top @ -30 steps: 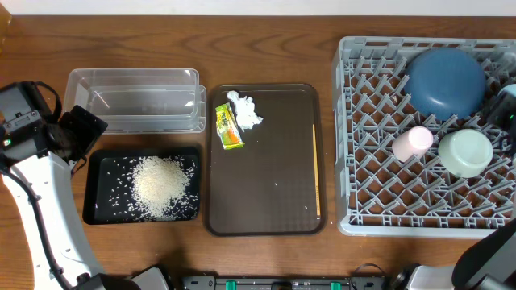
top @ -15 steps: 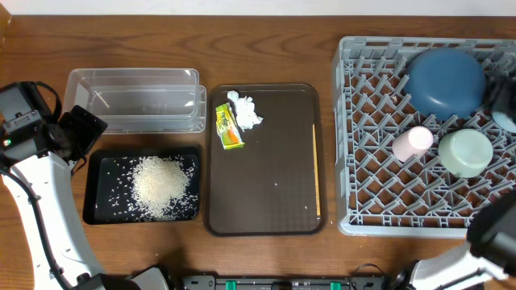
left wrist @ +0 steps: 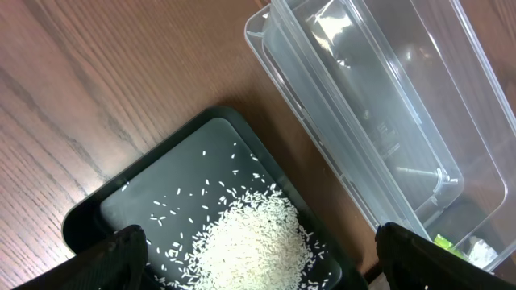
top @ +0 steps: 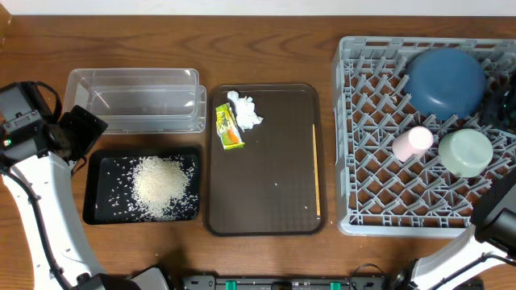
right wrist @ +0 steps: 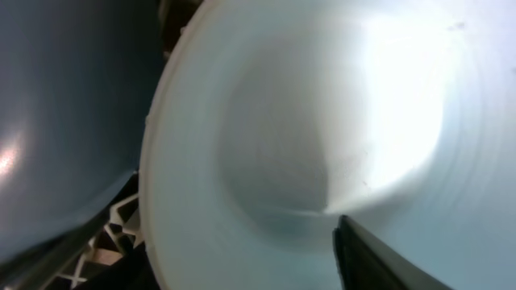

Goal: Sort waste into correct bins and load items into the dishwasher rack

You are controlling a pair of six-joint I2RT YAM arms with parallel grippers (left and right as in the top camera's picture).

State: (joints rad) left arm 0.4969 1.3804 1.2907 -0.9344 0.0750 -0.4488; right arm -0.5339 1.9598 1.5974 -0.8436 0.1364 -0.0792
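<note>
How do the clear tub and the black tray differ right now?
The clear tub is see-through and holds no waste; the black tray is opaque and holds the rice heap. The tub has taller walls; the tray is shallow. Both are rectangular, similar in footprint, side by side beside the brown serving tray.

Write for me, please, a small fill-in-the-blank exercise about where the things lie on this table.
1. The rice heap lies in a shallow tray whose colour is ____.
2. The tissue and the snack wrapper lie on the ____ serving tray.
3. In the rack, the mint-green bowl sits beside the ____ cup.
4. The biggest bowl in the rack is ____.

Missing words: black; brown; pink; blue.
</note>
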